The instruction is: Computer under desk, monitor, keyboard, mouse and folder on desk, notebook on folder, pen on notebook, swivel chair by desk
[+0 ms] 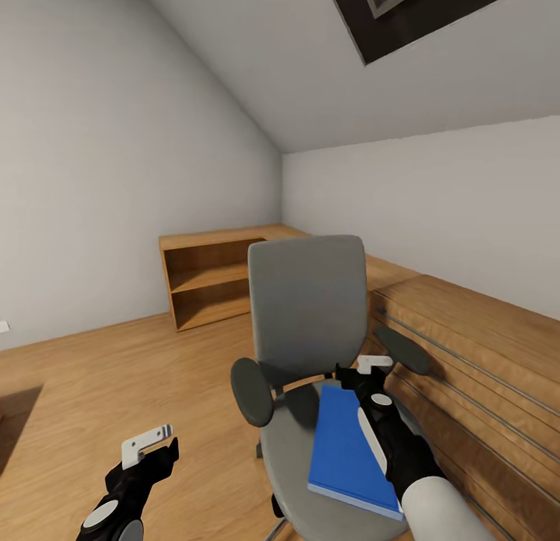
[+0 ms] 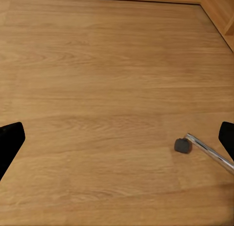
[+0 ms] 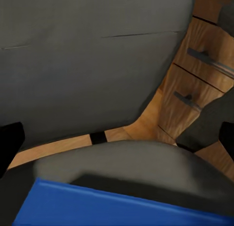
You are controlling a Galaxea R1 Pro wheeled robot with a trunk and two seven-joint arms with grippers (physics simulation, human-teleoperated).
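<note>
1. The right gripper (image 1: 372, 370) was seen right of centre in the lower part of the head view, held over the far end of the folder (image 1: 346, 455). In the right wrist view its dark fingertips (image 3: 10, 141) stood at opposite edges of the frame, so the jaws were spread apart with nothing between them.

2. The folder, flat and bright blue, lay on the seat of the swivel chair (image 1: 307, 308), with its long axis running from the backrest towards the bottom of the head view. In the right wrist view its blue edge (image 3: 122, 206) crossed the bottom of the frame, just below and short of the fingertips.

3. The right arm was judged much the nearer; a short descent towards the folder's edge was what a grasp seemed to need.

4. The left gripper (image 1: 148, 445) was seen at the lower left of the head view, also spread apart and empty, above the wooden floor (image 2: 107, 89) and well apart from the folder. One chrome leg with its caster (image 2: 183, 145) was caught in the left wrist view.

5. A wooden shelf unit (image 1: 210, 280) stood behind the chair, and wooden drawers (image 1: 467, 347) were seen along the wall at the frame's right.
</note>
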